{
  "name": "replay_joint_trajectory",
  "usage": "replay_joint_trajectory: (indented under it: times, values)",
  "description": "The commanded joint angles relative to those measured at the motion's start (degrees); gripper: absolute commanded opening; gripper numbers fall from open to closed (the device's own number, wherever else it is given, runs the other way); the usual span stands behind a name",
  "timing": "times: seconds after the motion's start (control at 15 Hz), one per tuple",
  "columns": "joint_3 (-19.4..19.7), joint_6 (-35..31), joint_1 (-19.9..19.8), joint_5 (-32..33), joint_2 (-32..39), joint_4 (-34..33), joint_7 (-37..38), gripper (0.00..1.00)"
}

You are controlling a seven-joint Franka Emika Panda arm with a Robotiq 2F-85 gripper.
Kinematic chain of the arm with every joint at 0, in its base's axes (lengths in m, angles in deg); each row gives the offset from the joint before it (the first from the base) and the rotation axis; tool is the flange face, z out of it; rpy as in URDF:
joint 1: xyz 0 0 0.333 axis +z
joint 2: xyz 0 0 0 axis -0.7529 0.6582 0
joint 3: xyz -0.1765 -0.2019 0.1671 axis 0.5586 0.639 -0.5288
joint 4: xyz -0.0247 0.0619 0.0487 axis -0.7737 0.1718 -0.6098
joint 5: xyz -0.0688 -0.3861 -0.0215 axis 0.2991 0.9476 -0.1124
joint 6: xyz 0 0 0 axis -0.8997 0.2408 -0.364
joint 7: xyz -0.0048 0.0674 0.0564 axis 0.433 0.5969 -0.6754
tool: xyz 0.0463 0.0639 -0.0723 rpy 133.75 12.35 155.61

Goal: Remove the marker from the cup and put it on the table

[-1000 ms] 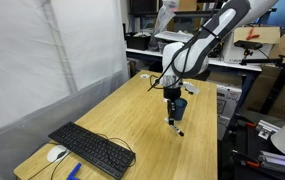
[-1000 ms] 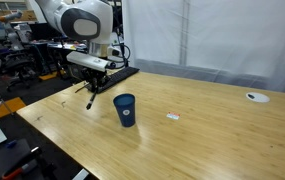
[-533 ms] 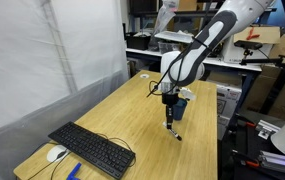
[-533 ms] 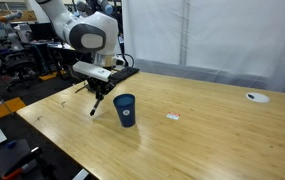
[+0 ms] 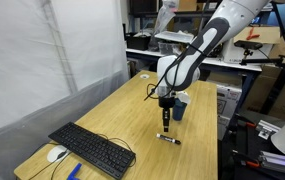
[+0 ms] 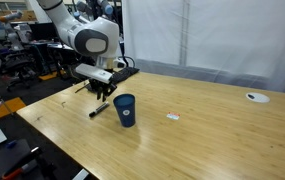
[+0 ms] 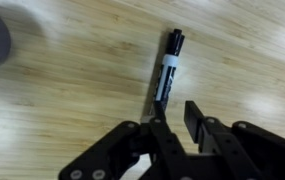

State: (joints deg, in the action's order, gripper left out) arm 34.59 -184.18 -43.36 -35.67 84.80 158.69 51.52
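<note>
Half a second ago the marker hung tilted from the tool with its lower end close to the counter. Now it lies flat on the wood, free of any grip. In the wrist view the pen rests just beyond the fingertips, its pale band and dark cap both plain to see. The two fingers stand a little apart with bare wood showing between them, so the tool is slightly open and has hold of nothing. In both exterior views the tool hangs just above the pen rather than on it, and the pen sits near the blue cup but not touching it. The cup itself stands upright where it stood a second ago, and nothing shows above its rim. That reads as the release having just happened: the pen is out of the cup and down on the counter, which is what the task asks. What seems to remain is only to lift the tool straight up and away. The one risk is that a finger brushes the pen on the way and sets it rolling across the smooth wood.
</note>
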Motion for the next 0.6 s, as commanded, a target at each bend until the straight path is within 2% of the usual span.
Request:
replay_joint_trajectory:
  times: [0.0,0.13,0.53]
  values:
    - [-1.8,-0.4,-1.8,1.3,0.5,-0.9,1.6,0.29]
    - [-2.1,-0.6,-1.9,1.3,0.3,-0.8,1.7,0.55]
    - [-3.4,1.2,-1.3,3.3,-6.5,0.8,0.9,0.97]
